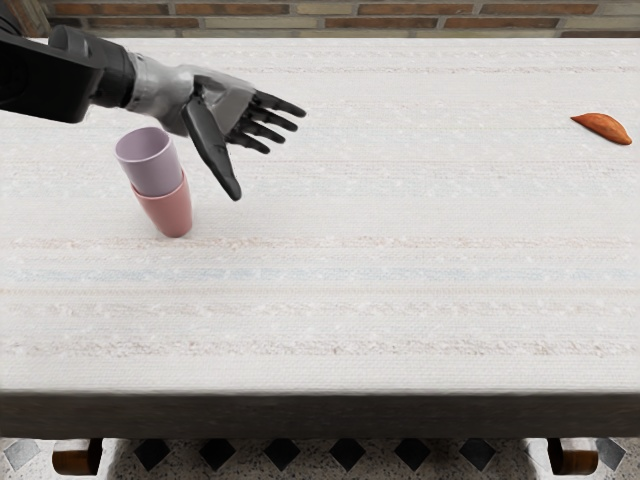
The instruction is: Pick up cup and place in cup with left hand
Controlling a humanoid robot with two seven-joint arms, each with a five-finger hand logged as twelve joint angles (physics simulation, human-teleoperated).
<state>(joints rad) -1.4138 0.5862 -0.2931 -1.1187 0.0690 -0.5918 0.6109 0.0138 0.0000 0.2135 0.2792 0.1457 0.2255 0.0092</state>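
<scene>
One pale-topped table bears everything, and the pink cup standing on it is the landmark here. The left arm comes in beyond and to the left of the pink cup, reaching rightward across the far side. Its left hand lies beyond and to the right of that cup, fingers spread and pointing right, away from it, the thumb stretched out toward the near side; it is wide open and has hold of nothing. The lilac cup sits nested in the pink cup, its upper part well above the lower one's rim, so the placing looks done; whether it is seated all the way cannot be told. What could go wrong now, I judge, is a knock: the pair is tall and narrow-footed, and if the wrist swung back low toward it, the forearm or thumb might catch the upper rim and topple both. A second push on the lilac cup could also wedge it or tip the pair, if it came in off-centre. Smallest is an orange-brown sweet potato, by its look, well apart to the right of the pink cup and farther back.
</scene>
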